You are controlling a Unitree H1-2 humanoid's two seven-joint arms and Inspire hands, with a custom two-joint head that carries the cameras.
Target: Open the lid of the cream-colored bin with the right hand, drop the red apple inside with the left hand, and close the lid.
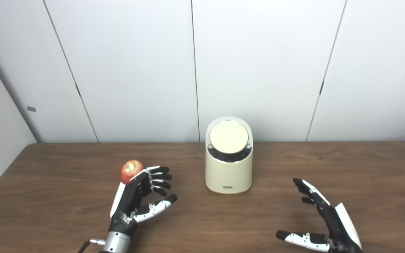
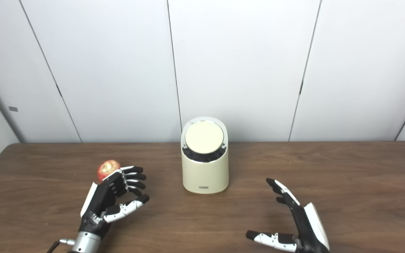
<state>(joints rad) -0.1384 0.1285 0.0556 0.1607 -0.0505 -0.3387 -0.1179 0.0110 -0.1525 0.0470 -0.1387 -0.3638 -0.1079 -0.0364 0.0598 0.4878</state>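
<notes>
My left hand (image 1: 137, 202) and right hand (image 1: 323, 219) partly open, empty. Apple (image 1: 131, 171) lies left of centre on the table (image 1: 47, 196); bin (image 1: 228, 157) mid-table, lid (image 1: 229, 137) closed. Risk: knuckles nudging the apple toward the left edge.

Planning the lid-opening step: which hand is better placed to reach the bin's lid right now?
The right hand: it is open, empty, with bare table up to the bin. The left hand sits beside the apple. The lid looks closed.
</notes>
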